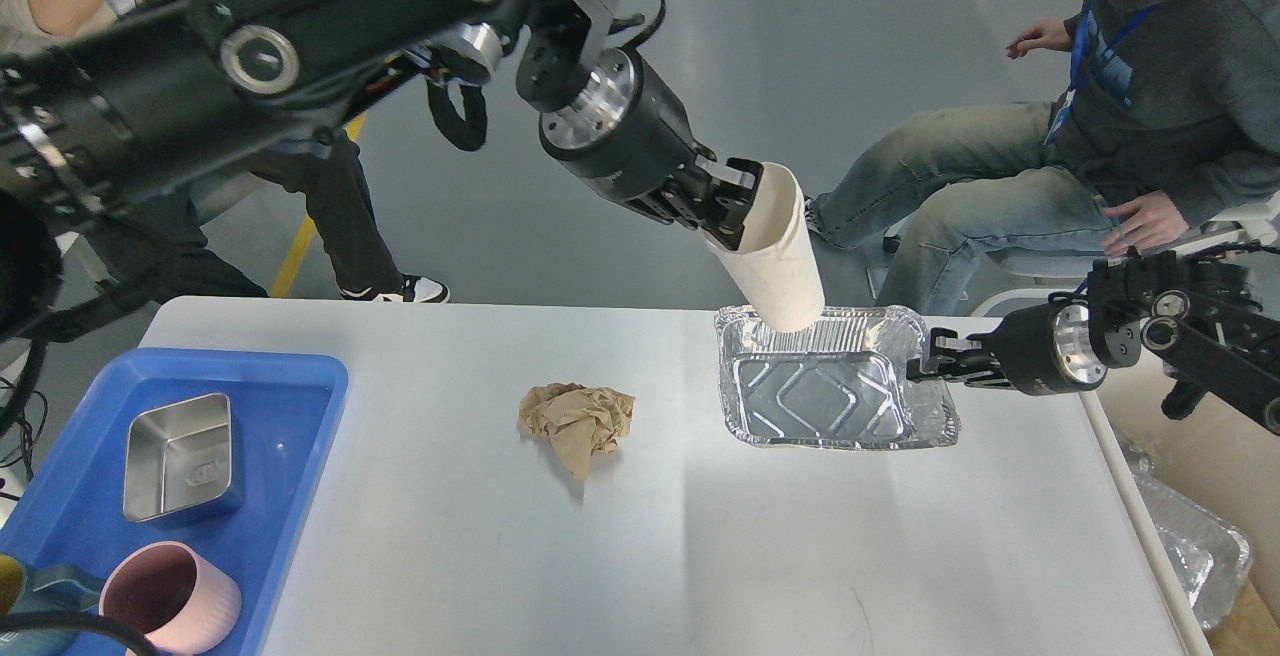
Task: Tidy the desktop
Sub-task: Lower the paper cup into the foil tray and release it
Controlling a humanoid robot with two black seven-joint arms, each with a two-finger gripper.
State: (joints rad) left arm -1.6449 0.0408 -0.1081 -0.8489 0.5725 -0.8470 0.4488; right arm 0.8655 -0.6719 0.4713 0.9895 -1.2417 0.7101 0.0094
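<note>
Open middle of the desktop, clutter at both ends

The desktop (640,556) lies bare across its near centre and right, broken only by a crumpled brown paper ball (578,422). At left the blue tray (300,406) with its steel dish (180,456) and pink cup (170,598) blocks the edge. At far right the foil tray (835,391) is hemmed by the cream paper cup (775,246) above and the right gripper (920,366) at its rim.

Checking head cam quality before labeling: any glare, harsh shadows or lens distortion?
Head view: wide-angle bending, the desktop edges splay outward and the near arm links bulge. Foil tray throws bright specular patches on its ribbed floor. Soft shadows only, faint beside the crumpled paper. The left gripper, holding the paper cup, is sharp, and so is the right gripper at the tray's rim.
</note>
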